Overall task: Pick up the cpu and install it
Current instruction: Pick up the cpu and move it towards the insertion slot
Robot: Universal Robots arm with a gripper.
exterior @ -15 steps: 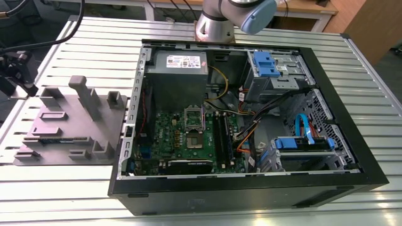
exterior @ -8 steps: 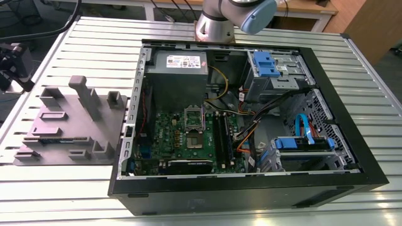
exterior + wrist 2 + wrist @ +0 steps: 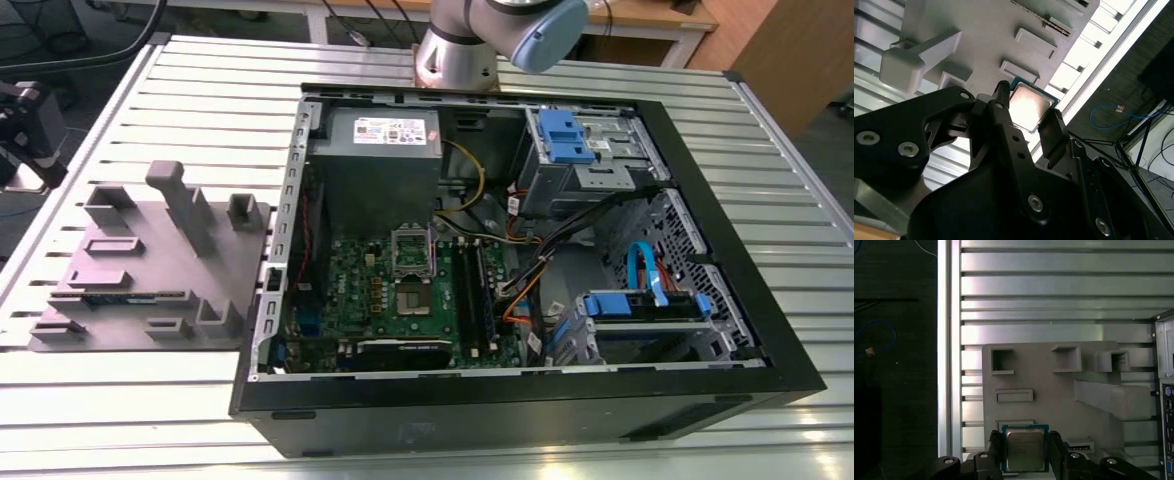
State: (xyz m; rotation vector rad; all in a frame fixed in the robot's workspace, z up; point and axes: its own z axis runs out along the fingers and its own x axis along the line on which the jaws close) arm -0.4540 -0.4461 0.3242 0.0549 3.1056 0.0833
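- Clamping the cpu (image 3: 1025, 450) by two opposite edges, the gripper (image 3: 1025, 440) has its jaws closed on the chip. One of the black fingers (image 3: 994, 449) bears on each side.
- Cpu: it sits between the jaws near their tips and square to them. Its pale metal top is turned toward the wrist in both wrist views.
- Grey fixture (image 3: 1054, 390): this moulded block of pockets and posts lies beyond the jaw tips on the slatted table (image 3: 1054, 285). The chip looks large against it, so it is judged to be held clear of the block rather than resting on it.
- Computer case (image 3: 534, 410): it lies open on the table beside the fixture, well apart from the jaws. Inside, the green board (image 3: 354, 270) carries a socket (image 3: 411, 298) whose centre looks dark, so it is judged unoccupied.
- Progress: the pick-up appears complete, with the chip secured in the jaws. The installation is not yet done, since the chip is over the fixture side of the table and not at the socket.
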